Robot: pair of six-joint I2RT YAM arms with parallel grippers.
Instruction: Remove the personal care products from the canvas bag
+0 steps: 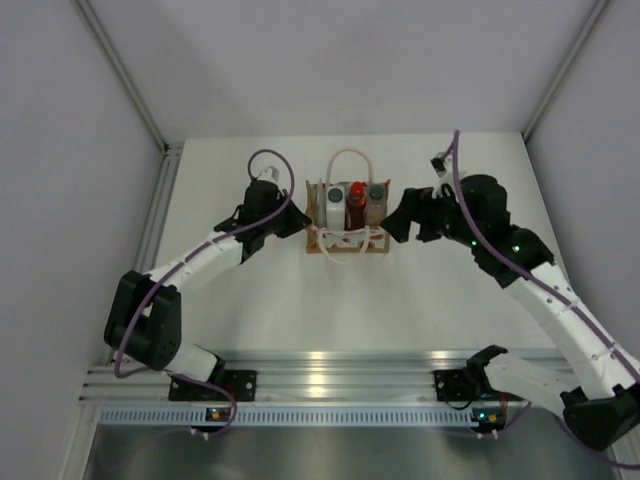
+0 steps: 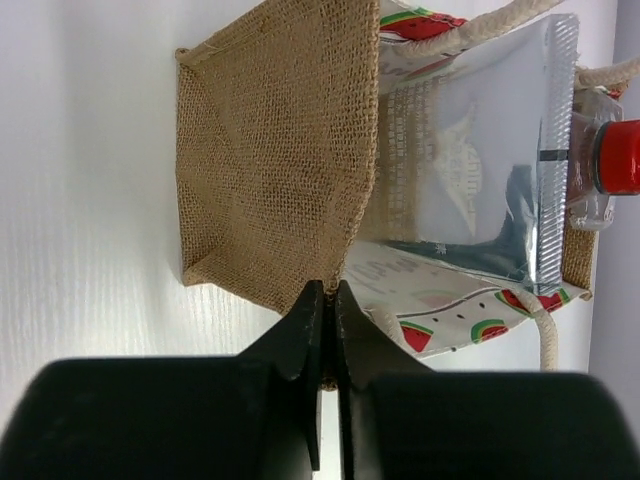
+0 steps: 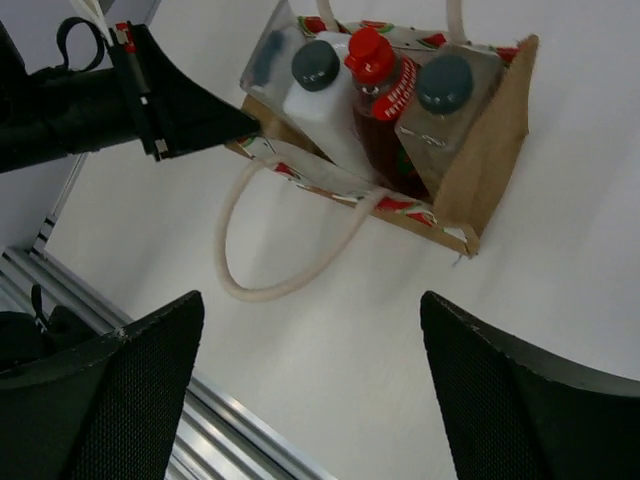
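Observation:
The canvas bag stands upright at mid-table, one rope handle lying flat in front of it. Four personal care products stand inside: a silvery pack, a white bottle with a dark grey cap, a red bottle and a pale bottle with a dark grey cap. My left gripper is shut on the bag's burlap edge at its left end, with the silvery pack and red cap beyond. My right gripper stands open, nothing between its fingers, just off the bag's right end. It looks down on the red bottle, white bottle and pale bottle.
An aluminium rail runs along the near table edge by the arm bases. Grey walls and frame posts close in the left, right and back. A loose rope handle lies on the table before the bag.

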